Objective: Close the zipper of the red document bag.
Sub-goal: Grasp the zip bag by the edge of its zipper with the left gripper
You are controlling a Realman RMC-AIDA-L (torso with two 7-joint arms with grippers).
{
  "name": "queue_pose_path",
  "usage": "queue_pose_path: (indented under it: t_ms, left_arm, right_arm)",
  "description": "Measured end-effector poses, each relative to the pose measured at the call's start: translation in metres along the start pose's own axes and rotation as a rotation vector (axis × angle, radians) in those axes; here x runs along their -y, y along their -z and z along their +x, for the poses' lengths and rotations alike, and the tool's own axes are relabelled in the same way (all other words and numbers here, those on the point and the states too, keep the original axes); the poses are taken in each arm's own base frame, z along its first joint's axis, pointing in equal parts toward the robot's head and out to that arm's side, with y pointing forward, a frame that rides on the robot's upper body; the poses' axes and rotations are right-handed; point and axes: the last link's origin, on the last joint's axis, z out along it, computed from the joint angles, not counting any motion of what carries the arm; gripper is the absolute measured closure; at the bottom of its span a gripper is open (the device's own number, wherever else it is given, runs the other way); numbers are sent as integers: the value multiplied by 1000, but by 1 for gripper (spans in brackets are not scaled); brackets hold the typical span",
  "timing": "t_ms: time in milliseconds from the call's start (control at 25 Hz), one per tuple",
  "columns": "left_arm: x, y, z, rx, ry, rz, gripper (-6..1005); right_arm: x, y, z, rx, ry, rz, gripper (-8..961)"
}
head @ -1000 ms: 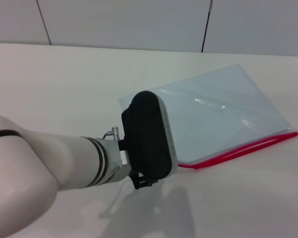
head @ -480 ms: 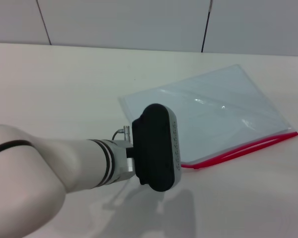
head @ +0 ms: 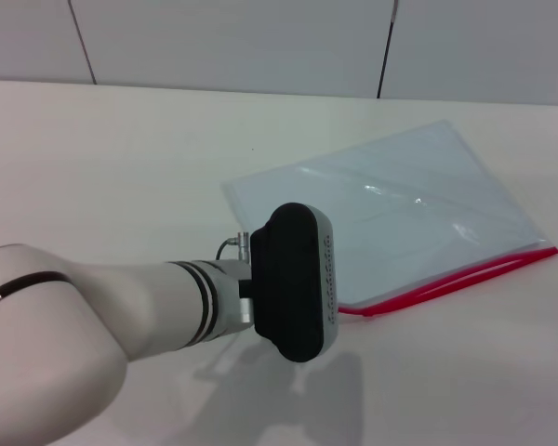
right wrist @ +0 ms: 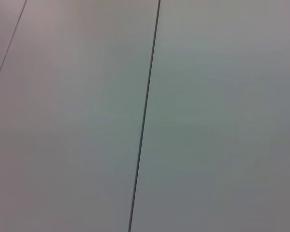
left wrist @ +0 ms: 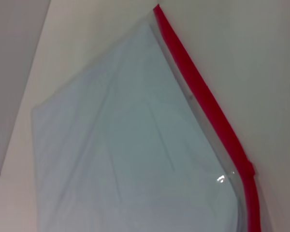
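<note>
Document bag position: the red document bag (head: pixel 405 214), a translucent pale blue-grey pouch, lies flat on the table (head: pixel 121 158), angled, right of centre in the head view. The zipper (head: pixel 456 277), a bright red strip, runs along the bag's near long edge, from its far-right corner down to the corner nearest the robot. The left arm reaches in from the lower left, and its black wrist housing (head: pixel 293 279) sits over that near-left corner, covering the strip's left end. The left gripper itself is hidden behind the housing, so whether its fingers are released or clenched cannot be told. The left wrist view shows the pouch (left wrist: pixel 130 159) close up, with the red strip (left wrist: pixel 208 106) along one edge curving at a small raised red piece, probably the slider (left wrist: pixel 250 169), though this is hard to confirm. No contents can be made out through the plastic. The right arm appears in no view; its wrist camera shows only grey wall panels (right wrist: pixel 222 116).
</note>
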Motion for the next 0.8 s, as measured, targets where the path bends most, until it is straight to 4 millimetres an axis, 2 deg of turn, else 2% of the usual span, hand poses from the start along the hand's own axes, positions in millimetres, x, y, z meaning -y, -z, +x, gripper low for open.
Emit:
queue_pose_path:
  t_ms: [560, 800]
  left_arm:
    - [3, -7, 1, -36, -20, -10, 427]
    - [5, -10, -4, -59, 1, -18, 599]
  right_arm:
    - [0, 1, -3, 21, 1, -4, 186]
    - [0, 1, -4, 24, 1, -4, 186]
